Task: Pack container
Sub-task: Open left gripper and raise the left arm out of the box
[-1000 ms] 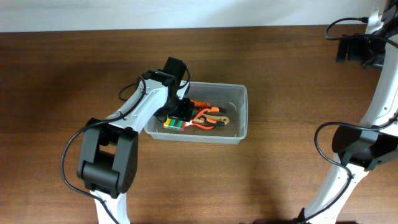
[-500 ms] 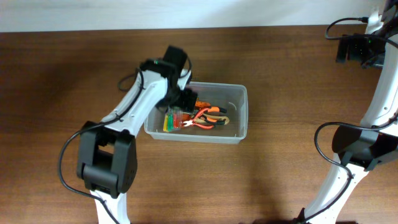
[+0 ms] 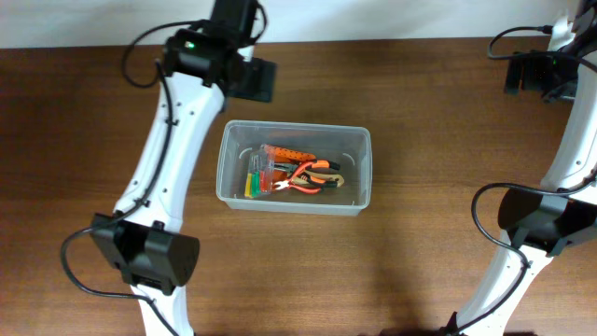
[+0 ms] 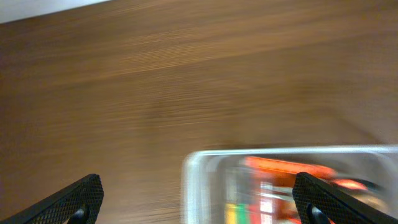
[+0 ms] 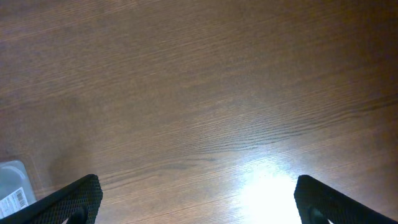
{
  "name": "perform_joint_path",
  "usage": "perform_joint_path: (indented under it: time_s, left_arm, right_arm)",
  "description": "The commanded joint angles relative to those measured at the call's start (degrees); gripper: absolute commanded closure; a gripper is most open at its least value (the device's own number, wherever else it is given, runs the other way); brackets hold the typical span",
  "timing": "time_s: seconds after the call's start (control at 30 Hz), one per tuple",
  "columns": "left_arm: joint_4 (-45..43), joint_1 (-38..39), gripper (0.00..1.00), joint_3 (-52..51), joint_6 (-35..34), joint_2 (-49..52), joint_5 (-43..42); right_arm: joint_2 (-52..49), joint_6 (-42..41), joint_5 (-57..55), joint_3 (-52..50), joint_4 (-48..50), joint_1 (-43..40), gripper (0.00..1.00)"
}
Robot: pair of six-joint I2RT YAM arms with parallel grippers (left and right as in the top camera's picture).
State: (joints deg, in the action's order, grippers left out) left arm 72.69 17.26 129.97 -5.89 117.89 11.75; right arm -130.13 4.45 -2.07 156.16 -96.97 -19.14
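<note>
The clear plastic container [image 3: 363, 173] sits mid-table and holds orange-handled pliers [image 3: 312, 175], an orange tool and a small clear case of coloured screwdrivers [image 3: 258, 177]. My left gripper [image 3: 258, 80] is raised above the table behind the container's far left corner, open and empty. In the left wrist view its fingertips [image 4: 84, 196] stand wide apart, with the blurred container [image 4: 193, 180] below them. My right gripper [image 3: 528, 73] is at the far right back, open and empty over bare wood [image 5: 199, 112].
The brown wooden table [image 3: 448, 121] spreads around the container. A white wall edge runs along the back. The right arm's base [image 3: 536, 224] stands at the right front, the left arm's base [image 3: 149, 257] at the left front. A container corner shows in the right wrist view [image 5: 12, 183].
My left gripper has risen out of the container and drawn back to the far left, leaving the screwdriver case inside. The right arm has not moved.
</note>
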Motion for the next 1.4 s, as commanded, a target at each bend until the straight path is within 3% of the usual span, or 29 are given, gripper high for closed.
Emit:
perform_joint_path:
  time_s: [0.0, 0.33, 0.97, 1.37]
  left_arm:
    - [0.04, -4.13, 0.01, 0.48, -0.61, 0.31, 7.56]
    - [0.07, -13.07, 0.01, 0.48, -3.74, 0.31, 3.91]
    - [0.07, -13.68, 0.01, 0.48, -3.72, 0.31, 3.91]
    - [0.07, -13.66, 0.01, 0.48, -3.74, 0.31, 3.91]
  right_arm:
    - [1.29, -0.46, 0.31, 0.59, -0.33, -0.07, 0.01]
    - [1.29, -0.46, 0.31, 0.59, -0.33, -0.07, 0.01]
    - [1.4, -0.46, 0.31, 0.61, -0.33, -0.07, 0.02]
    - [23.02, -0.46, 0.31, 0.61, -0.33, 0.0, 0.01]
